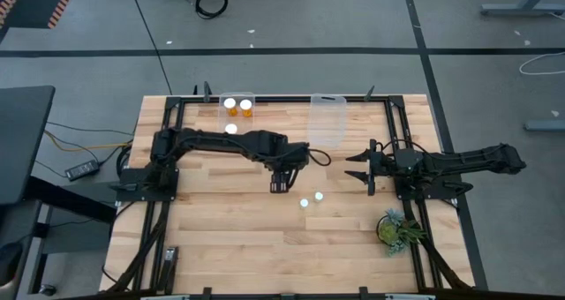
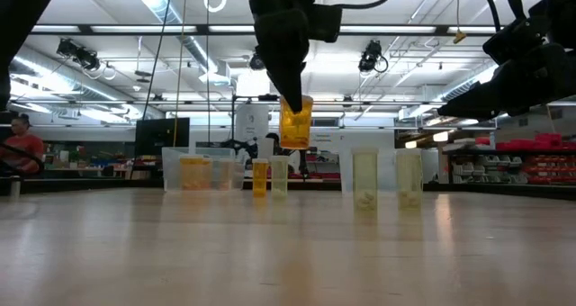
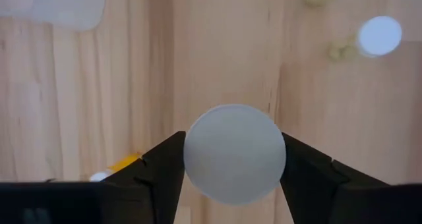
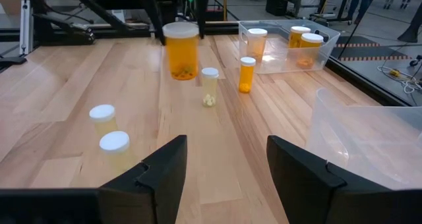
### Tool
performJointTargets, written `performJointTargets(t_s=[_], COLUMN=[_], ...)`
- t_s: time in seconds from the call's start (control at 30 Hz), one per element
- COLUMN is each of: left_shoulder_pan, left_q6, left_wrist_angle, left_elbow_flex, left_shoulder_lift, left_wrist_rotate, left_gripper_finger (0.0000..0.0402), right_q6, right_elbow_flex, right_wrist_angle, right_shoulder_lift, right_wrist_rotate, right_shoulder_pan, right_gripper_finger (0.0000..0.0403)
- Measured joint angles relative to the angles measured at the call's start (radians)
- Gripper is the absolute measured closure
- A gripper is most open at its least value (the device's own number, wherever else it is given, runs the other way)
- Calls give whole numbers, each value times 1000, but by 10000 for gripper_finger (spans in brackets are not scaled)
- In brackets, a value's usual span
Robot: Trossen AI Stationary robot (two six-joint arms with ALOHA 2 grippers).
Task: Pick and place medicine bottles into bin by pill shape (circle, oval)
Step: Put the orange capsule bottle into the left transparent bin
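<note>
Your left gripper [image 1: 279, 186], near the middle of the high view, has its dark fingers [image 3: 161, 168] pressed on both sides of a wide orange see-through plastic bottle with a round white cap [image 2: 295, 122]. In the low view that bottle hangs in the air, clear of the light wooden plank tabletop [image 1: 247, 238]. You can see small pills lying at its bottom in the right wrist view.

Your right gripper [image 1: 365, 168] waits at the right of the high view with its fingers apart and nothing between them.

Two pale, small bottles with white caps [image 1: 311, 198] stand close together on the tabletop just below the middle of the high view. A narrow orange bottle [image 4: 245, 74] and a pale narrow bottle with pills inside [image 4: 209, 87] stand farther back.

At the top of the high view sit two clear plastic bins. The left clear bin [image 1: 222, 111] holds three orange bottles with white caps [image 1: 237, 107]. The right clear bin [image 1: 327, 123] looks bare inside.
</note>
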Motion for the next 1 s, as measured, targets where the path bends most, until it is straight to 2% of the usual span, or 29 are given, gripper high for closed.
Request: performJointTargets(t_s=[0.57,1.0], left_shoulder_pan=[90,162], left_q6=[47,51], left_wrist_angle=[-20,-60], left_elbow_flex=[0,-1], left_shoulder_lift=[-10,-79], left_wrist_rotate=[0,-19], left_gripper_finger=[182,184], right_q6=[0,0], right_elbow_flex=[0,0], right_wrist_angle=[0,0], right_shoulder_lift=[0,0], right_wrist_rotate=[0,0], right_shoulder_pan=[0,0], right_gripper_finger=[187,187])
